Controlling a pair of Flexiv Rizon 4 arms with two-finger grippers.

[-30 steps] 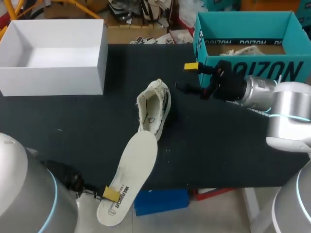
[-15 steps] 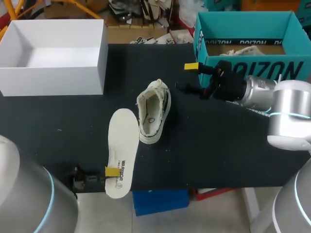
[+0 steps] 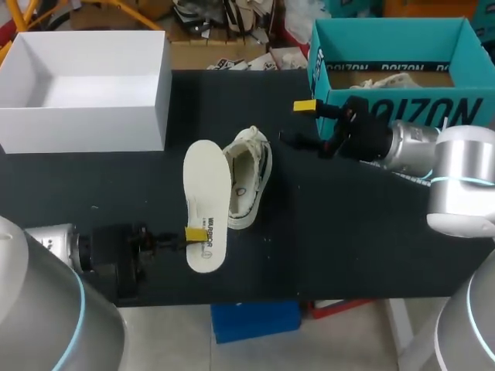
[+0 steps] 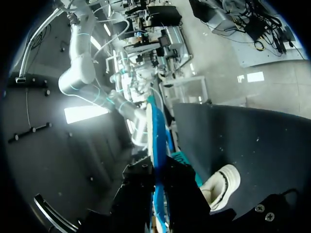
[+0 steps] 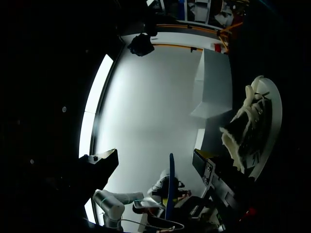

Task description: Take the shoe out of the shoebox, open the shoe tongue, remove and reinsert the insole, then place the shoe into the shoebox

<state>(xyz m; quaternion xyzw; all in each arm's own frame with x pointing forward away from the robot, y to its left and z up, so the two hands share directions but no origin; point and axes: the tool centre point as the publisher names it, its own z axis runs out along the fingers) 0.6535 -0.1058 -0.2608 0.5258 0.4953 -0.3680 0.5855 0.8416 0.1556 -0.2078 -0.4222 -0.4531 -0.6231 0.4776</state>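
Head view, against a second ago: the insole [image 3: 205, 205] no longer hangs over the surface's near edge. It has come up and inward, and now lies along the left side of the shoe [image 3: 246, 185], just beside it. The left arm [image 3: 108, 251] has come further in from the near left corner, and more of its wrist now shows. The right arm [image 3: 410, 147] and the shoe have not moved.

The left jaws are clenched on the insole's heel end, a yellow tip showing on top of it. In the left wrist view the insole [image 4: 156, 145] runs edge-on between the dark fingers, with the shoe [image 4: 221, 187] off to one side ahead. Whether the insole touches the surface I cannot tell.

The shoe is a cream low canvas one, upright on its sole near the middle of the dark surface [image 3: 348, 232]. Its toe points away, its mouth is wide open, and dark marks run along its right side. It is out of the white shoebox [image 3: 85, 127], which stands at the far left, well apart.

A teal box [image 3: 402, 108] stands at the far right. The right jaws are released and hold nothing, near that box and right of the shoe. In the right wrist view the shoe [image 5: 248, 126] is at the right, apart from the insole, which shows as a thin blue edge at the bottom centre.
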